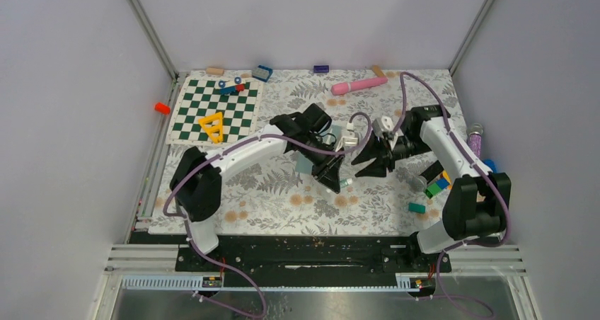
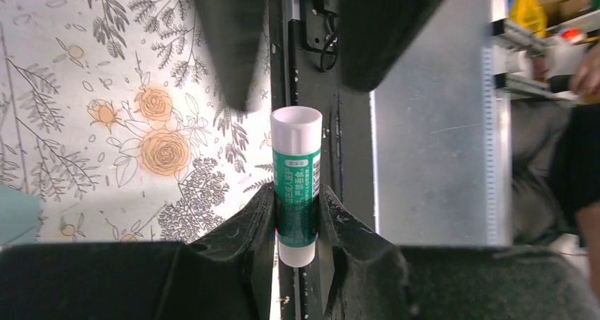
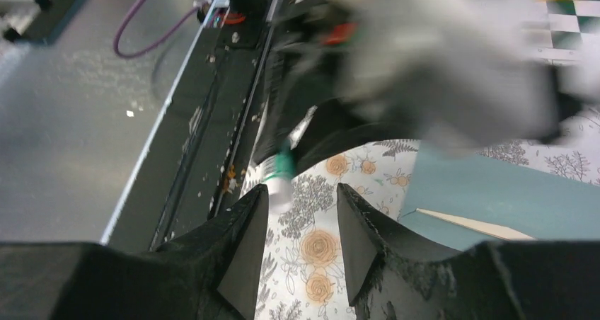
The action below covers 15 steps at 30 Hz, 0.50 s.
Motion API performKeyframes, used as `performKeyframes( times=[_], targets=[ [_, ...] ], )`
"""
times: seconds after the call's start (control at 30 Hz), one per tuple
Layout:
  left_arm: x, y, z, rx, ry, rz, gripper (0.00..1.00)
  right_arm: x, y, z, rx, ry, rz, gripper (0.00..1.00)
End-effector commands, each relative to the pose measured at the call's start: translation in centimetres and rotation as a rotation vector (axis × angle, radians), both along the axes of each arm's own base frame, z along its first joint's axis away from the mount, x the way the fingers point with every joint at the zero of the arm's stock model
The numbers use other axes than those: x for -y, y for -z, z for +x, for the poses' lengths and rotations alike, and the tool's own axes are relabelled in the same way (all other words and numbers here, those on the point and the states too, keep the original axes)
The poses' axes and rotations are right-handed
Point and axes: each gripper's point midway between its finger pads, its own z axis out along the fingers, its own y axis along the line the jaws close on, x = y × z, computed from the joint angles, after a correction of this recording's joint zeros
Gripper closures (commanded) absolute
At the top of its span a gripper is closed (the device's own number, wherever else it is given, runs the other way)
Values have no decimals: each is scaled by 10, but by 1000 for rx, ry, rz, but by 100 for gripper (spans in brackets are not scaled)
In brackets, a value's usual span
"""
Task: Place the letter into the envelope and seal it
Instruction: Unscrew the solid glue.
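Centre of the overhead view: both of my grippers meet tip to tip above the floral cloth (image 2: 106,86). My left gripper (image 2: 297,207) is closed narrowly on a green-and-white glue stick (image 2: 296,164), gripping its lower body, with its white end pointing toward the top of the left wrist frame. My right gripper (image 3: 303,214) has its jaws moderately apart and nothing between them. The stick's white end lies just beyond the gap, toward the upper left of the finger pair, near but not enclosed. The envelope (image 3: 495,192) lies flat on the cloth at the right of the right wrist frame, beside my right fingers and not touching them. Only its corner shows at the left edge of the left wrist frame, well apart from my left fingers. A cream strip along its lower margin, judged to be the letter (image 3: 460,222), suggests the sheet is already inside. The flap's position cannot be told. Step in hand, as judged: sealing, at the glue-preparation stage. I cannot tell whether the white end is a cap. If it is, the next move calls for my right fingers to close squarely on it while my left holds firm.
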Motion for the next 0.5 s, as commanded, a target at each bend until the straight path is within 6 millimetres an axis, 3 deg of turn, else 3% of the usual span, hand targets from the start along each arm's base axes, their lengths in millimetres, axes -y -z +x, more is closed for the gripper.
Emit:
performKeyframes(
  times=[0.0, 0.23, 0.47],
  targets=[
    [0, -26, 0, -210, 54, -106, 100, 8, 5, -44, 227, -117, 17, 52],
    [0, -25, 3, -310, 58, -116, 100, 6, 1, -49, 357, -128, 61, 55],
    [-1, -35, 0, -305, 68, -138, 100, 5, 12, -55, 364, -170, 57, 50]
  ],
)
